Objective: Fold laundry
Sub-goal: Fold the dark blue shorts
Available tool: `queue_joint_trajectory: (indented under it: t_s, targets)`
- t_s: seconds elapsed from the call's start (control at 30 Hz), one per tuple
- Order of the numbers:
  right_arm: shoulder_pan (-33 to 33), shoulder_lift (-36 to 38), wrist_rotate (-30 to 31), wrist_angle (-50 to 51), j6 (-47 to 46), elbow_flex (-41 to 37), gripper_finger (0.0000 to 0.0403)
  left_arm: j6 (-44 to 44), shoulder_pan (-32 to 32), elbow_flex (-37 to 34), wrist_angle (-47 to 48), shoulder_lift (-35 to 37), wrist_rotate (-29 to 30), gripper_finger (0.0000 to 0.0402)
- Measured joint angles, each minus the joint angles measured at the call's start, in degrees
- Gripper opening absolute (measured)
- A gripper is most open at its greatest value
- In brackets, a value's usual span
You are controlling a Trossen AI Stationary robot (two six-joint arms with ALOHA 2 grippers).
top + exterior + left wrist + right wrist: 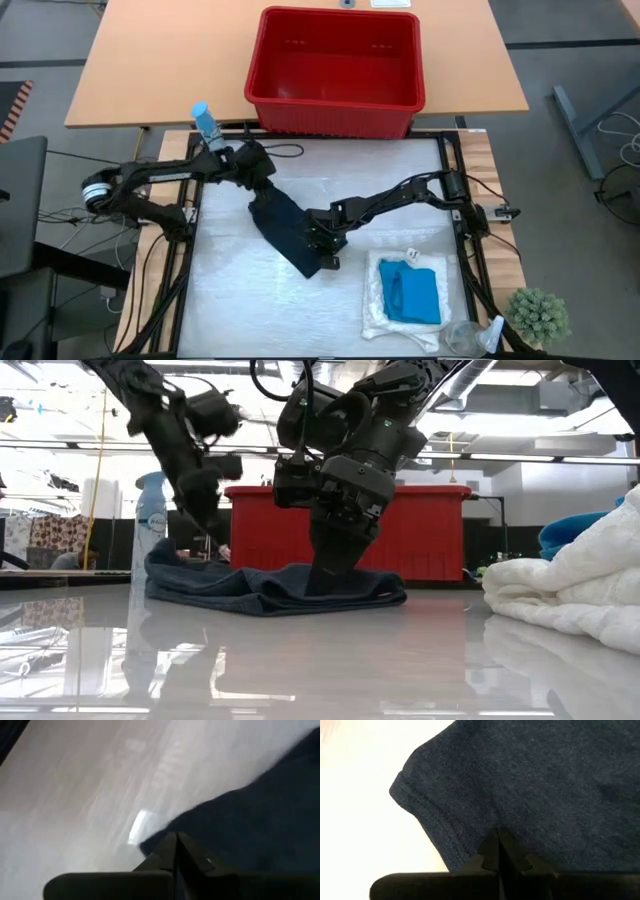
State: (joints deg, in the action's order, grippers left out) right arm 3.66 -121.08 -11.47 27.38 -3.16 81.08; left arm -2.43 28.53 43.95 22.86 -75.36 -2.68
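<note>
At the navy garment (285, 232) near the red basket (335, 72), the left end effector (262, 185) is shut and empty above its cloth and the right end effector (318, 247) is shut and pressing down on it.

Wood desk (180, 60) behind, grey floor (580, 50), ceiling strip lights (560, 458).

Matt knit navy garment (545, 785), glossy white table (300, 670), ribbed red plastic basket (335, 85), textured cream cloth (570, 590)

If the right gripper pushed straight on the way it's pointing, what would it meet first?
The dark navy garment. The right gripper, shut, points down at its cloth near the hemmed corner, and probably touches it already; the table lies just beneath.
</note>
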Motion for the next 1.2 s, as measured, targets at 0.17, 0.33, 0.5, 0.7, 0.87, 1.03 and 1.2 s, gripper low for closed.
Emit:
queue_joint_trajectory:
  t_s: [0.17, 0.33, 0.5, 0.7, 0.87, 1.03, 1.2]
  targets:
    - [0.0, 0.0, 0.21, -0.09, 0.05, 0.0, 0.0022, 1.28, -0.03, -0.41, 1.19, 7.43, -3.69, 0.0]
    - [0.0, 0.0, 0.29, -0.25, 0.06, 0.0, 0.0023, 4.67, -0.28, -5.59, -0.19, 9.33, -11.1, 0.0]
    - [0.0, 0.0, 0.41, -0.28, 0.18, 0.0, 0.0024, 7.5, -2.01, -10.75, -2.45, 7.79, -8.99, 0.0]
    - [-0.02, 0.0, 0.66, -0.22, 0.42, 0.0, 0.0024, 7.54, -2.44, -14.71, -3.48, 7.81, -1.32, 0.0]
    - [-0.07, 0.0, 0.66, -0.26, 1.31, 0.0, 0.0024, 8.64, -2.43, -17.72, -7.77, 7.81, -0.85, 0.0]
    - [-0.33, 0.72, -0.49, -0.72, 4.05, -0.03, 0.0024, 10.53, -2.4, -18.26, -10.23, 7.81, 0.16, 0.0]
    - [-0.85, 3.69, -1.14, -0.06, 5.18, -0.35, 0.0024, 10.77, -2.4, -18.28, -10.82, 7.81, 0.26, 0.0]
